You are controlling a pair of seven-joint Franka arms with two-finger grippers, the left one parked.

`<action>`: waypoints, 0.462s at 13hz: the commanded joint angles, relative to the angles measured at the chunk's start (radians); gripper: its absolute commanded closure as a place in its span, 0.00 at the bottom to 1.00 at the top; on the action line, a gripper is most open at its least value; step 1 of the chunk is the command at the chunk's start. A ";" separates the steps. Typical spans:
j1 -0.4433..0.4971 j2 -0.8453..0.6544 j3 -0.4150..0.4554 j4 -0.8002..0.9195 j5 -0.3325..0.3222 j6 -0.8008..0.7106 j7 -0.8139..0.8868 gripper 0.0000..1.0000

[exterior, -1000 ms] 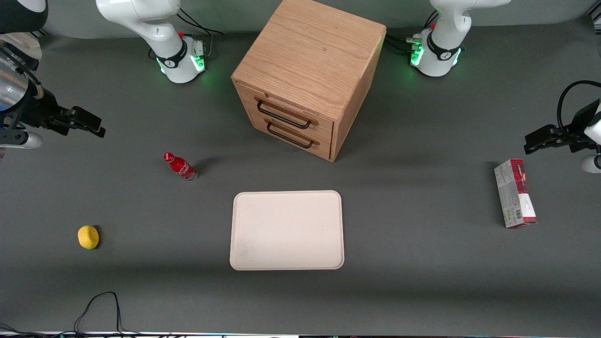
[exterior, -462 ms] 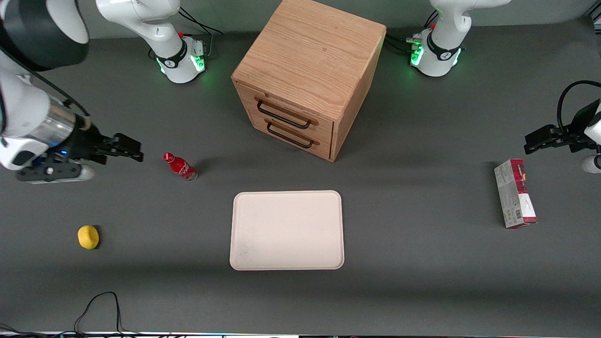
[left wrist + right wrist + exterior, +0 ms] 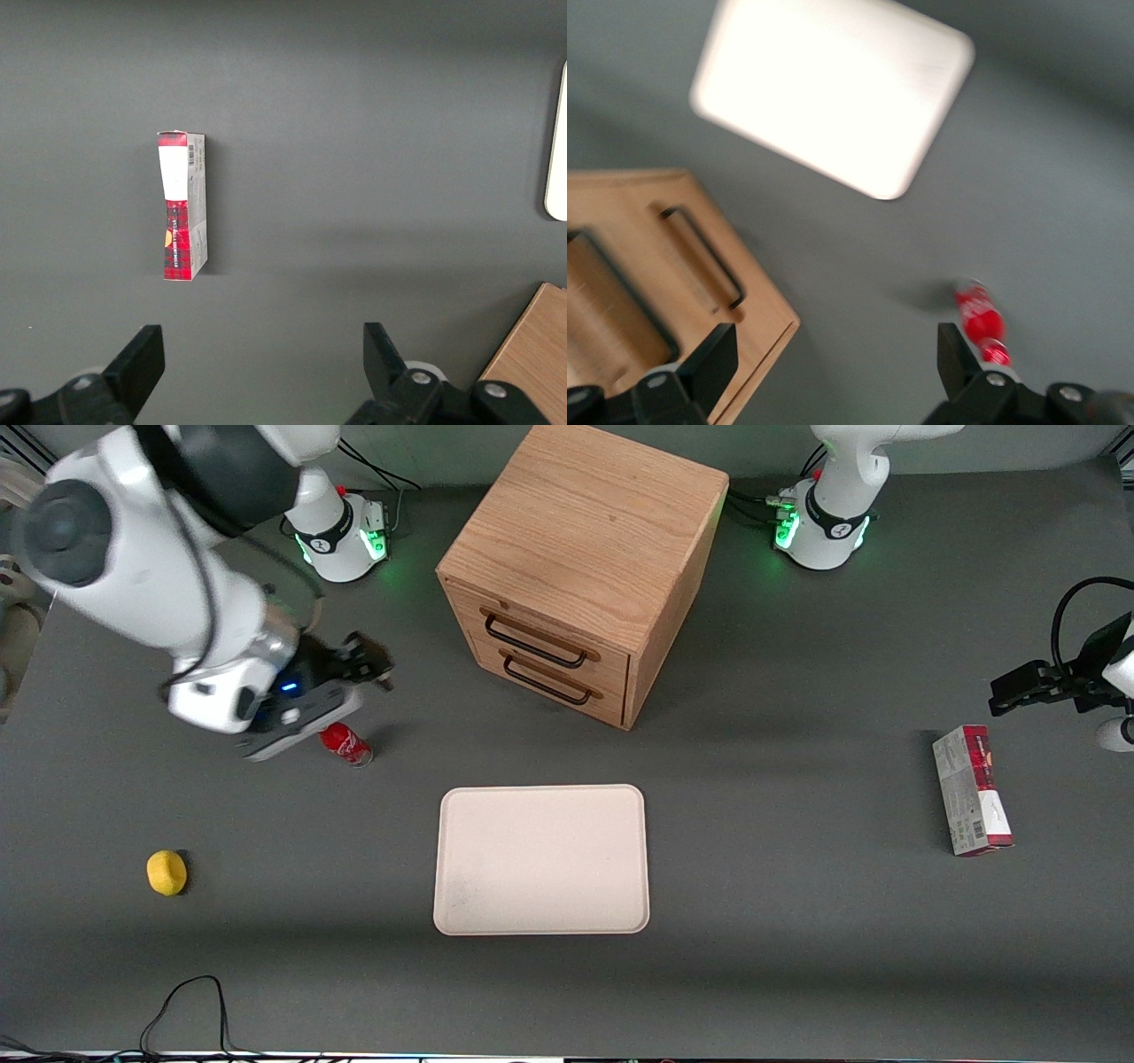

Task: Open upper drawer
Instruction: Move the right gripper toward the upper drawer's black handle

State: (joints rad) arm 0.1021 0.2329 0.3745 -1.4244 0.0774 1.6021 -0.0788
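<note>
From the front view I see my gripper (image 3: 368,662) has swept in from the working arm's end of the table over the last second and now hangs above the red bottle (image 3: 346,744), between that bottle and the wooden cabinet (image 3: 580,571). It is near the cabinet's front but not yet touching anything. The upper drawer (image 3: 538,638) sits shut, flush with the lower drawer (image 3: 549,679) beneath it, its black handle (image 3: 534,646) untouched. So I judge the approach is well under way, but the grasp has not begun. The beige tray (image 3: 541,859), the yellow ball (image 3: 166,872) and the red-and-white box (image 3: 971,790) lie out of my path.

The left wrist view shows only the box (image 3: 182,204) on the grey table (image 3: 354,133), an edge of the tray and a corner of the cabinet; nothing there bears on the task.

In the right wrist view the gripper's fingers (image 3: 707,363) stand wide apart, holding nothing. The picture is smeared with motion, which fits a fast swing. Between the fingers I see the cabinet (image 3: 647,266) with both handles, the bottle (image 3: 981,323) and the tray (image 3: 833,88). I still need to line up with the higher handle and close in.
</note>
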 commanded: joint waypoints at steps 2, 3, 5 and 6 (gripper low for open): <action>-0.006 0.092 0.156 0.036 0.019 -0.017 -0.137 0.00; -0.006 0.121 0.199 0.036 0.019 -0.016 -0.136 0.00; 0.001 0.164 0.248 0.035 0.019 -0.002 -0.140 0.00; 0.008 0.166 0.251 0.026 0.019 0.016 -0.144 0.00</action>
State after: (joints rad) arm 0.1078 0.3618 0.6079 -1.4252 0.0779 1.6089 -0.1830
